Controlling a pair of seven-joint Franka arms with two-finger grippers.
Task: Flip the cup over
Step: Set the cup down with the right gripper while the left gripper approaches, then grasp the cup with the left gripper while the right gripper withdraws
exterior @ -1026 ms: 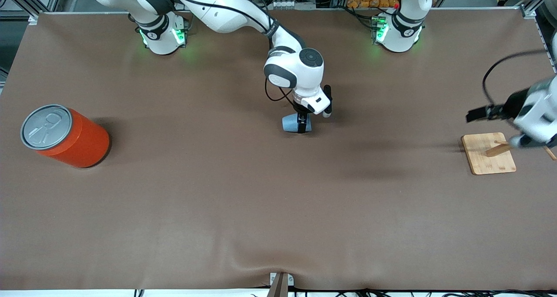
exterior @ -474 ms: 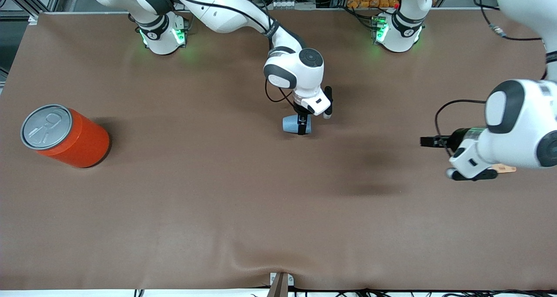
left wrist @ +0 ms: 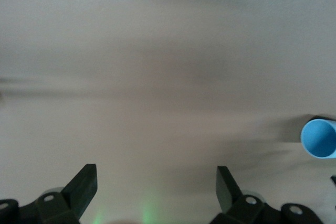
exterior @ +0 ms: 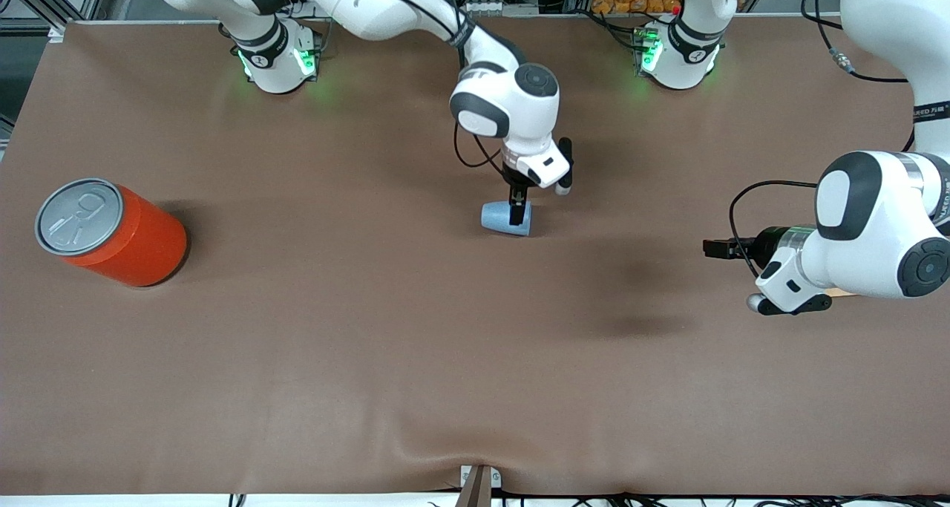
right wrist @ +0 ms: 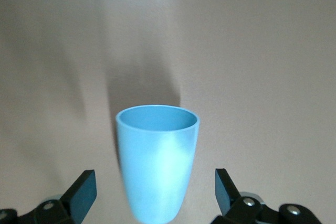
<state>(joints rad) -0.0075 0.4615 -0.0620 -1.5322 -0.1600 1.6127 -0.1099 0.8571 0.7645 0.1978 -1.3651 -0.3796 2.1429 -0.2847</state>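
Note:
The small light-blue cup [exterior: 502,218] lies on its side near the middle of the table, its mouth toward the left arm's end. My right gripper [exterior: 518,211] hangs just over it, open. In the right wrist view the cup [right wrist: 157,150] sits between the fingers [right wrist: 84,190] with a gap on each side. My left gripper [exterior: 717,249] is open and holds nothing, in the air over the left arm's end of the table. In the left wrist view its fingers [left wrist: 84,182] frame bare table, and the cup's open mouth [left wrist: 319,138] shows at the edge.
A big orange can [exterior: 111,232] with a grey pull-tab lid stands at the right arm's end of the table. A sliver of a wooden board [exterior: 840,292] shows under the left arm's wrist. The brown table cover [exterior: 371,344] is rumpled at its nearest edge.
The left arm has swung in from the table's end and now covers the wooden board. The right gripper has shifted a little over the cup, which has turned slightly.

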